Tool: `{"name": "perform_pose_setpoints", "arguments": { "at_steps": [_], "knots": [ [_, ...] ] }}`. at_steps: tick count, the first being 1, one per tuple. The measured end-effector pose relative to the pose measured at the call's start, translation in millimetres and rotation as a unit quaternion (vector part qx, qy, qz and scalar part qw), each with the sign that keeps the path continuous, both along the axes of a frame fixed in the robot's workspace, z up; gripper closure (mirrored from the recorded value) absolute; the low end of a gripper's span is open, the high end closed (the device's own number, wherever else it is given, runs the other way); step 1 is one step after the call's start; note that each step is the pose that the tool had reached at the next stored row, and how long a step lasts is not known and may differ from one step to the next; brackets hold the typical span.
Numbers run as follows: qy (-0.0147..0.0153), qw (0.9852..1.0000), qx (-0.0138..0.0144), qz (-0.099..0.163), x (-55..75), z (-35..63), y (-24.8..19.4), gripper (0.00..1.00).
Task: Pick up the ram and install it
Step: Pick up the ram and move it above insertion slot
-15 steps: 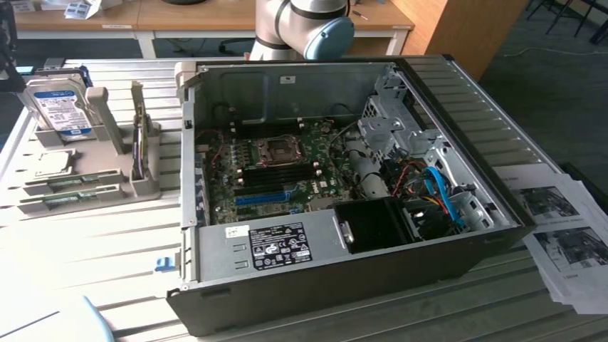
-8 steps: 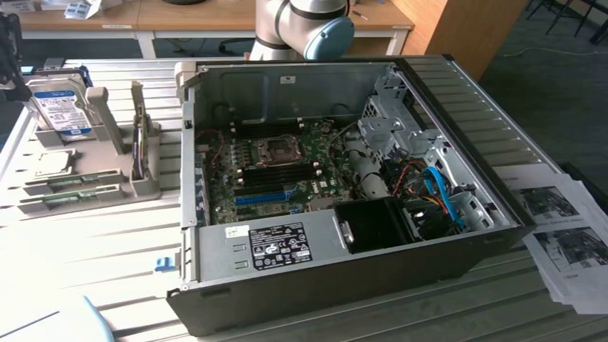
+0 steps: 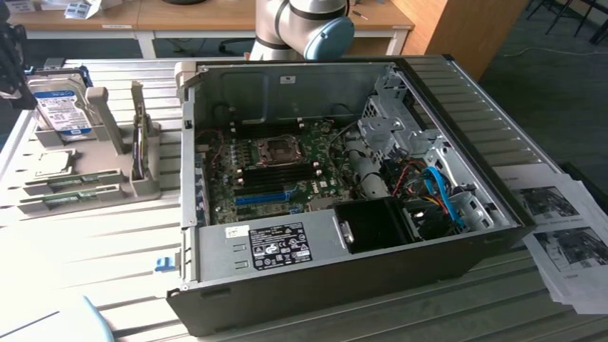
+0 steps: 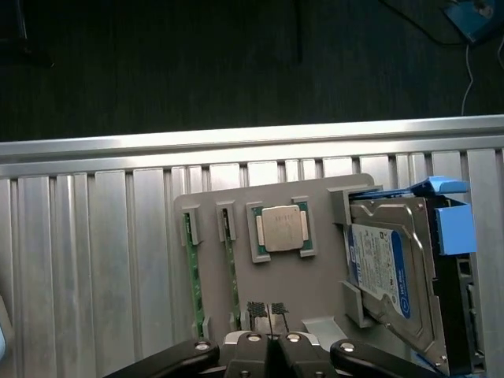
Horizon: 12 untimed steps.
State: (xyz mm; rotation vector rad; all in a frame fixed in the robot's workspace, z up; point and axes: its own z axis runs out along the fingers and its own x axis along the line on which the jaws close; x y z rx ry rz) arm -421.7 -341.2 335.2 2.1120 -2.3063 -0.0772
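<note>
Closest to the wrist camera is the tool [image 4: 268, 309], jaws pressed together with nothing between them, hovering over the grey holder [image 4: 315, 276] on the slatted worktop [image 4: 94, 260]. Reading along the holder from one end: the other ram [image 4: 190, 268] stands on edge in the outermost slot. The ram [image 4: 230, 268] I am after is in the slot just beside it. Then comes the CPU [image 4: 282, 228], lying flat in its frame, and the drive [image 4: 386, 268] is propped at the far end. The tool is nearest the ram, but offset a little toward the CPU side rather than directly over the stick.

To pick it well, I judge the jaws must open before any descent, since shut they would strike the board's top edge. I would centre over the stick with the jaws spanning its thin faces and take it near mid-length, clear of the holder's end posts. The other ram is close, so the outer jaw has little room. A straight lift should free it without bending. The open case [image 3: 332, 178] lies close by, toward the exterior view's right of the holder.
</note>
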Motion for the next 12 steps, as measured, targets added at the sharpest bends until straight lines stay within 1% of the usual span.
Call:
{"name": "perform_pose_setpoints", "arguments": {
  "at_steps": [3, 12],
  "knots": [
    [0.0, 1.0, 0.0, 0.0, 0.0, -5.0, 0.0, 0.91],
    [0.0001, 1.0, 0.0, 0.0, 0.0, -5.2, 0.0, 0.91]
  ]
}}
